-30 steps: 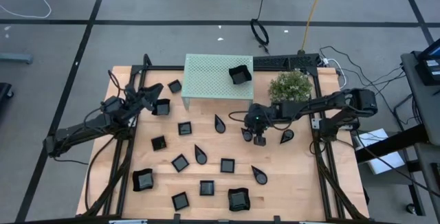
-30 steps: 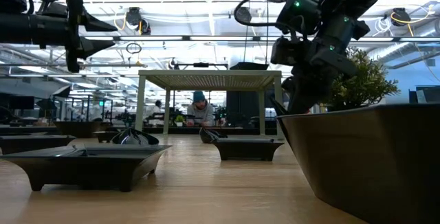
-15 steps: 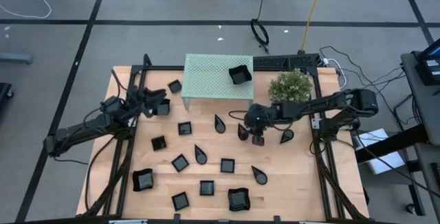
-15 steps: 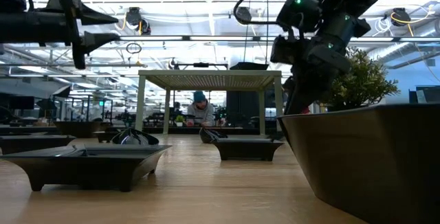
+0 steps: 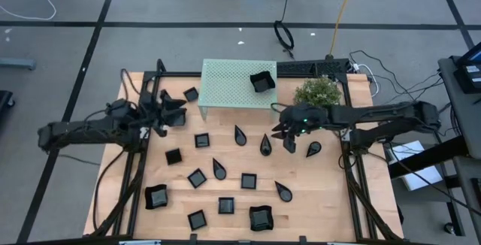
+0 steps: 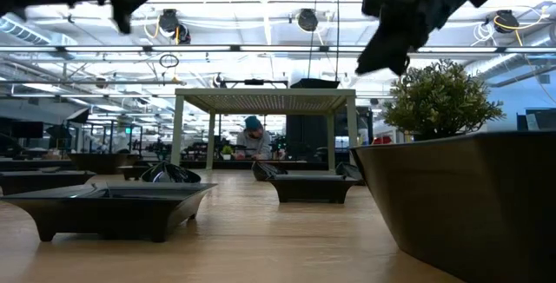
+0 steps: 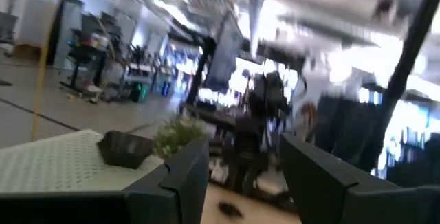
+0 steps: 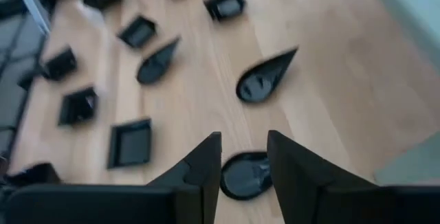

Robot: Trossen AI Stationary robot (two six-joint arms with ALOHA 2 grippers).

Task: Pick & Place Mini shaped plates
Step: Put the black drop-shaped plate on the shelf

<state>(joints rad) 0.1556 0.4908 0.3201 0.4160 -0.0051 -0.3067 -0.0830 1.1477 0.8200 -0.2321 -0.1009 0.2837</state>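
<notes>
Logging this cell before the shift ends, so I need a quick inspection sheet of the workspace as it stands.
Surface: wooden table, black frame around it.
Job's things: mini shaped plates scattered; one square plate on the mint-green stand; a teardrop plate on the table beside the right tool.
Clutter: bushy green plant.
Grippers: left tool open, empty, raised; right tool open, empty, raised.
Cables: cables past the far right corner.
Surroundings: person seated in the background.

Black plates [image 6: 109,207] rest on wood before the green stand [image 6: 265,101].
</notes>
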